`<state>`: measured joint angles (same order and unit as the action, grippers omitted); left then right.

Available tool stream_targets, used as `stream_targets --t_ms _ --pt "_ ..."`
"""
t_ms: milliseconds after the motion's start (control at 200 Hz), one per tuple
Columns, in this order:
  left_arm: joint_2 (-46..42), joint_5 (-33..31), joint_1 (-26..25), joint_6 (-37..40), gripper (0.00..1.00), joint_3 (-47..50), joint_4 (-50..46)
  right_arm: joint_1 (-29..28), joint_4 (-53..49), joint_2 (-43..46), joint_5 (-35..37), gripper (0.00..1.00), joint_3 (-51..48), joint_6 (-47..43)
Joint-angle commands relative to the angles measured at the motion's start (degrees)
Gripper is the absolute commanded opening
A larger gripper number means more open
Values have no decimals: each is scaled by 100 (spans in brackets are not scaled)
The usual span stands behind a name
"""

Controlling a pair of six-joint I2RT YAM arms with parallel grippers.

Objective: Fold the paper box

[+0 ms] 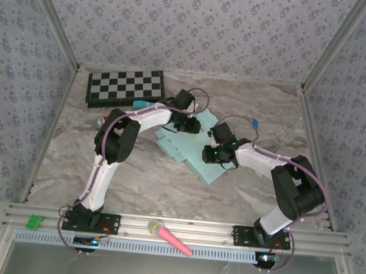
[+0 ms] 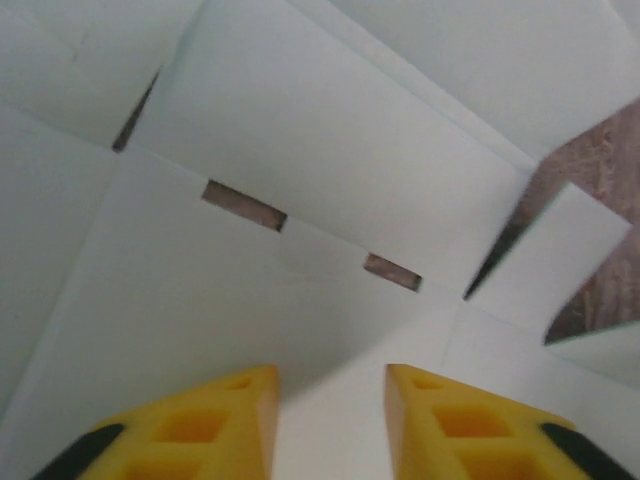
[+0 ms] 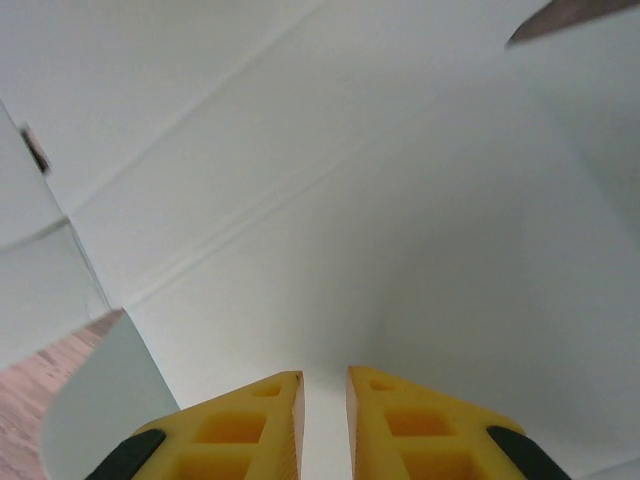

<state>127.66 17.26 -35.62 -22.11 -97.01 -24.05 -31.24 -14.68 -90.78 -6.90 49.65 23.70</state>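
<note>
Two arms bend over flat paper box [image 1: 185, 151] at mid-surface

On the near rail lie a green block [image 1: 34, 222] and a pink, yellow-headed stick [image 1: 169, 237]. The creased, slotted aqua card sits on the marbled surface [image 1: 164, 193]. The left tool [image 2: 332, 375] stands open above it. The right tool [image 3: 325, 375] is narrowly parted, its grip unclear. A checkerboard [image 1: 125, 87] lies beyond.

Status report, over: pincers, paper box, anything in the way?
Left pincer open above the paper box. Right pincer nearly closed over it, grip unclear. Box not yet formed, panels spread out. Checkerboard at far left, off the box.
</note>
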Motion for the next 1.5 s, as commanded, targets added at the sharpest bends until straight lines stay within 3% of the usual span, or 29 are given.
stream_targets --t_ms 0,160,360,615,1099,1279,1494 --pt "-820 -132 -35 50 42 309 -199 270 -200 110 -68 20 259 -115" --pt "-1268 -812 -28 -254 45 1050 -45 486 -466 -215 22 21 463 -427" --pt "-993 -659 -25 -457 24 1291 18 495 -575 -561 83 21 477 -564" --pt "-452 -507 -62 -554 19 1079 128 211 -370 -510 29 21 -27 -322" --pt "478 330 -70 -88 20 -265 -106 -478 136 -689 -257 21 -158 199" --pt "312 463 -77 -50 22 -418 -235 -489 136 -436 -226 21 -35 282" --pt "-297 336 -56 31 32 -524 -422 -245 -137 -55 -359 21 363 152"
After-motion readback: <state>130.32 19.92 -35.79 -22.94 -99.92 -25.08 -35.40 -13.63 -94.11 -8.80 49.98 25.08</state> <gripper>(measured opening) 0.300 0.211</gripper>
